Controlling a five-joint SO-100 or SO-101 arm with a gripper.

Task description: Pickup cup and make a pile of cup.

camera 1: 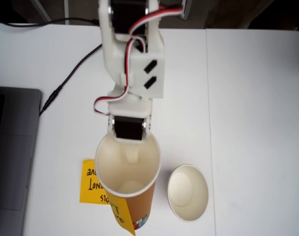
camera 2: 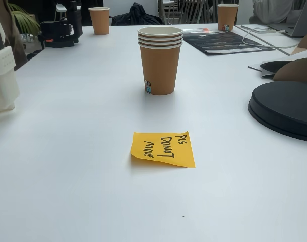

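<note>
In a fixed view, the laptop (camera 1: 12, 152) and a black cable (camera 1: 66, 81) lie well left of the yellow sticky note (camera 1: 93, 189), which is the reference mark here. The cup (camera 1: 129, 177) hangs above the note's right half, lifted and tilted. It has a brown outer wall, a cream inside, and a yellow label at its lower edge. The gripper (camera 1: 131, 153) is clamped on the cup's far wall at the rim. One pale finger shows inside the cup, and the outer finger is hidden. A white paper cup (camera 1: 187, 191) stands on the table just right of the note, apart from the held cup.

Hazards:
- The tilt may set the cup's base on the white cup's rim, tipping it or pushing it off.
- The one-sided rim grip may let the cup swing or slip.

The arm (camera 1: 132, 59) reaches down from the top edge, wrist pitched downward over the note. In another fixed view, a stack of brown cups (camera 2: 160, 60) stands beyond a lettered note (camera 2: 163, 148).
</note>
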